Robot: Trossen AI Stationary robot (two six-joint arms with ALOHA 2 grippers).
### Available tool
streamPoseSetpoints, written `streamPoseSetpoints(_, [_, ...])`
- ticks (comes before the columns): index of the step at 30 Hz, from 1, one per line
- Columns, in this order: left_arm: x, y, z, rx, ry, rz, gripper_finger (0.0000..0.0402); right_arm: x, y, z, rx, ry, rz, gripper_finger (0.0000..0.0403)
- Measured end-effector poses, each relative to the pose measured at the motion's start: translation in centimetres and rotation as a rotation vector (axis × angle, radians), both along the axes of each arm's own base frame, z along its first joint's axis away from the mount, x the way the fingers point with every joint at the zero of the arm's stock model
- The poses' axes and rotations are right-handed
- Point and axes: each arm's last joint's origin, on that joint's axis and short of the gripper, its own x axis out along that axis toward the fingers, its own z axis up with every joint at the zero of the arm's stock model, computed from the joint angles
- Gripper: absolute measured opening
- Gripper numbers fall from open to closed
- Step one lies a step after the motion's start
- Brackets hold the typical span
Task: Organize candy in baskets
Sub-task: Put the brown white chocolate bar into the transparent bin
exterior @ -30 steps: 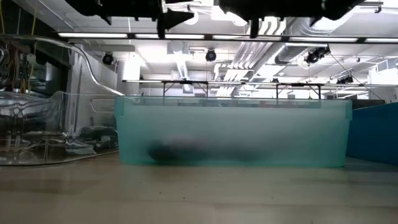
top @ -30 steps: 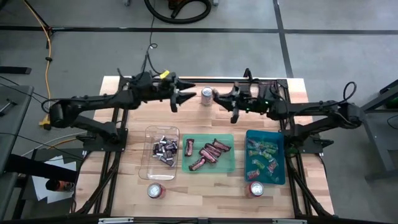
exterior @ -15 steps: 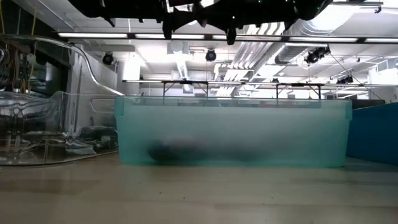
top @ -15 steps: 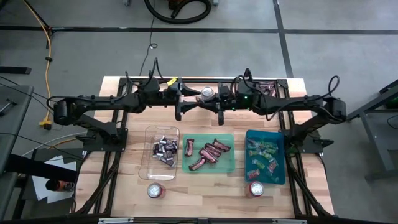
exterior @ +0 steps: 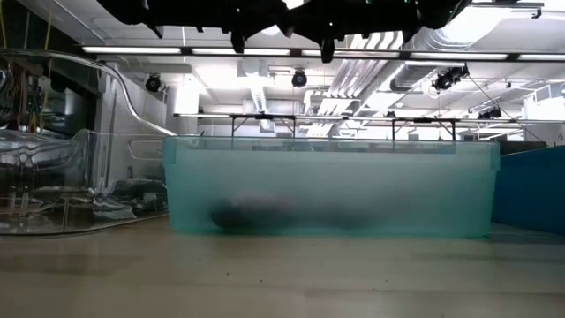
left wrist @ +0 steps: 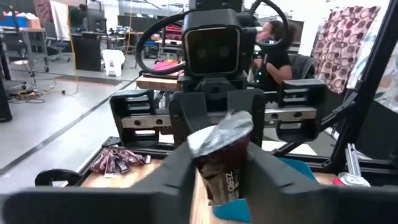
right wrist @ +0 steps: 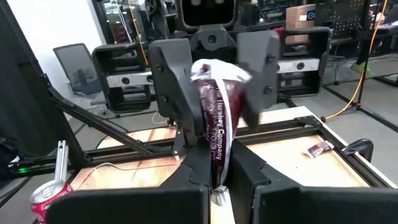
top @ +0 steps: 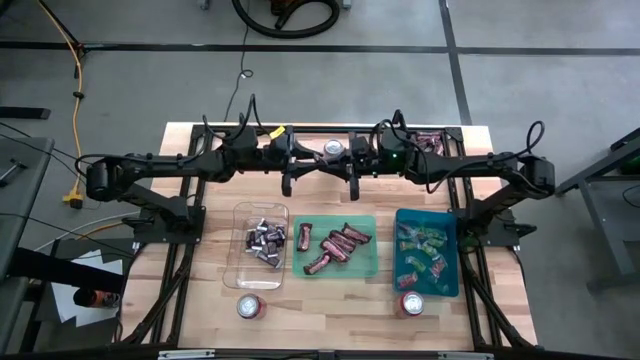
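High view: both arms meet above the far middle of the tabletop (top: 200, 300), upper centre of frame. Left pincer (top: 290, 175) and right pincer (top: 352, 172) face each other, fingers roughly level, well above the baskets. Whatever sits between them is too small to make out here. Clear basket (top: 239, 268) left of centre holds dark/silver candy (top: 265, 238); green basket (top: 366, 268) in the middle holds maroon candy (top: 333, 247); teal basket (top: 450, 250) at right holds green and pink candy (top: 421, 250). Cans: one (top: 333, 150) at far centre just behind the pincers, one (top: 250, 306) below the clear basket, one (top: 410, 304) below the teal basket. A few more sweets (top: 428, 140) lie at the far right edge.

Low view: green basket (exterior: 327, 190) fills mid frame, a dark blur inside it. Clear basket (exterior: 79, 150) at left, teal basket (exterior: 534, 190) at right edge. Pincer tips hang at the top of frame; state not readable here.

Left wrist view: a maroon sweet (left wrist: 222, 158) stands upright between the near fingers (left wrist: 171, 180), which sit narrow around it. Right arm's camera housing faces it just behind.

Right wrist view: right pincer (right wrist: 214, 168) clamped on the lower end of the same maroon sweet (right wrist: 214, 121); left pincer's fingers (right wrist: 174, 81) flank its upper end, contact unclear. A can (right wrist: 46, 196) at lower left.
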Motion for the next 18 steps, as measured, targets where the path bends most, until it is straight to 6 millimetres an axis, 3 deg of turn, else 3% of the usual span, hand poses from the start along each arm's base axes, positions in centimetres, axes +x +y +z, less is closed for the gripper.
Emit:
streamPoseSetpoints(3, [-0.1, 0.1, 0.0, 0.011, 0.001, -0.003, 0.0031, 0.0, 0.0, -0.1, 0.037, 0.010, -0.006, 0.0013])
streamPoseSetpoints(5, [-0.1, 0.3, 0.0, -0.002, 0.004, 0.003, 0.0012, 0.0, 0.0, -0.2, 0.090, 0.022, -0.013, 0.0020])
streamPoseSetpoints(12, [-0.8, 1.0, 0.1, 0.013, 0.036, 0.041, 0.0006, -0.3, -0.2, -0.1, 0.216, 0.043, -0.052, 0.0091])
streamPoseSetpoints(18, [-4.4, 2.9, 0.7, -0.009, 0.179, 0.189, 0.0005, -3.1, -1.0, 1.4, 0.163, 0.109, -0.146, 0.0178])
